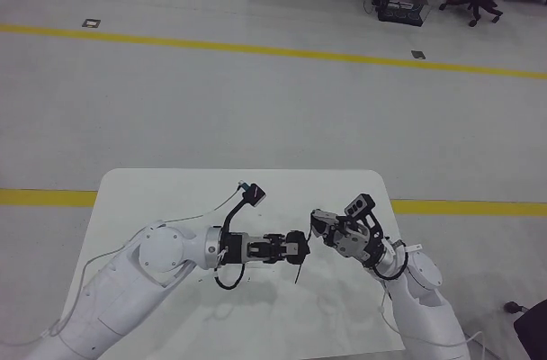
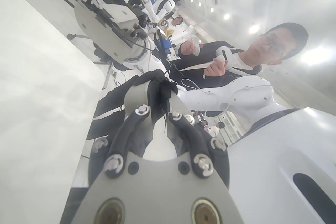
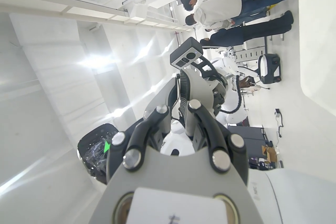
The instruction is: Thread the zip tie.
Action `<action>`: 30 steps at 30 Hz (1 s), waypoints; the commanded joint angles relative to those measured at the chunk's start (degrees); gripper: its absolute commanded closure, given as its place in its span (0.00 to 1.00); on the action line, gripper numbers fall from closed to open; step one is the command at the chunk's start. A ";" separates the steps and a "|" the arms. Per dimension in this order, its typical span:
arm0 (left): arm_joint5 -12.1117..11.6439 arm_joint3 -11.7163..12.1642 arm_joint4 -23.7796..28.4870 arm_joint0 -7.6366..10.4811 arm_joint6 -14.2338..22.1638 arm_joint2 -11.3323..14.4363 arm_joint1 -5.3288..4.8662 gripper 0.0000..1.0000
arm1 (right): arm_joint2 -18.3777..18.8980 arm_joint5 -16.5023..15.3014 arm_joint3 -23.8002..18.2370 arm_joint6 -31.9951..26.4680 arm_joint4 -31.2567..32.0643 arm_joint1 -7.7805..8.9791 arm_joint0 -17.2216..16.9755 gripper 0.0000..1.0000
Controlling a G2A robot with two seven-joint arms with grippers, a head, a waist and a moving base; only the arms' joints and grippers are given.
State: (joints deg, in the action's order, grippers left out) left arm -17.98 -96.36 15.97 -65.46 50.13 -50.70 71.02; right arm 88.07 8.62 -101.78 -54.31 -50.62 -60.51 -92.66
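Observation:
Above the middle of the white table my two grippers meet tip to tip. My left gripper is shut on a thin black zip tie. The tie's loose tail hangs down toward the table. My right gripper comes in from the right with its fingers pressed close together. In the left wrist view its dark fingertips sit right against the tie at my left fingertips, and it looks shut on the other end. The tie itself is hidden in the right wrist view.
Bare tabletop lies on every side of the grippers, with rounded far corners. The table's edge runs close past my right gripper. Grey floor with a yellow line surrounds the table.

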 commanded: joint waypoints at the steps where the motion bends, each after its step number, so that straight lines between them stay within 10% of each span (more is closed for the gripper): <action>1: 0.02 -0.08 -0.02 -0.02 -0.12 0.00 -0.09 1.00 | 0.10 -0.46 -0.02 0.14 0.68 0.03 -0.01 1.00; 30: 1.13 -0.87 0.63 0.04 -0.90 0.96 -1.16 1.00 | 0.03 -2.18 -1.00 0.81 3.26 0.16 -0.56 1.00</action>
State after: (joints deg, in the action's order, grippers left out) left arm -16.98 -97.26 16.61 -65.42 49.16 -49.82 69.90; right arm 88.10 6.55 -102.75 -53.53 -47.17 -60.34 -93.21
